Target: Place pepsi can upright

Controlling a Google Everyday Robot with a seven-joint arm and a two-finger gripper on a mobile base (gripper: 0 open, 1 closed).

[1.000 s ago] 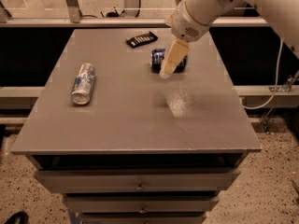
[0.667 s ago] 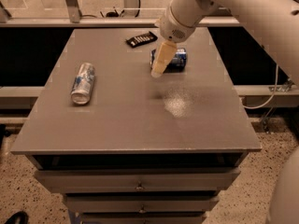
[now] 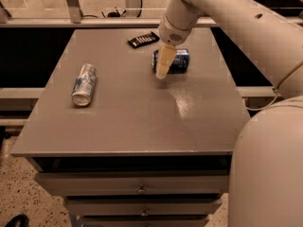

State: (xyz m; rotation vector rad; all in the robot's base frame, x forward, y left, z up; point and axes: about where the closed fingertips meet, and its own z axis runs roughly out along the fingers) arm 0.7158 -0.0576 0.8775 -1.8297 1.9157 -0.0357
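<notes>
The pepsi can (image 3: 178, 60) is short and dark blue and lies on its side at the back middle of the grey table (image 3: 132, 122). Its long axis runs left to right. My gripper (image 3: 162, 71) hangs from the white arm (image 3: 222, 13) and points down in front of the can's left end, covering part of it. Its tip is close to the table top. I cannot tell whether it touches the can.
A slimmer silver-and-light-blue can (image 3: 84, 84) lies on its side at the table's left. A flat black object (image 3: 143, 39) lies at the back, just left of the arm. Drawers (image 3: 141, 188) sit below the table's front edge. A rail runs behind the table.
My gripper has moved left across the pepsi can, from over its middle to its left end, and a little lower. The can still lies on its side in the same place.
</notes>
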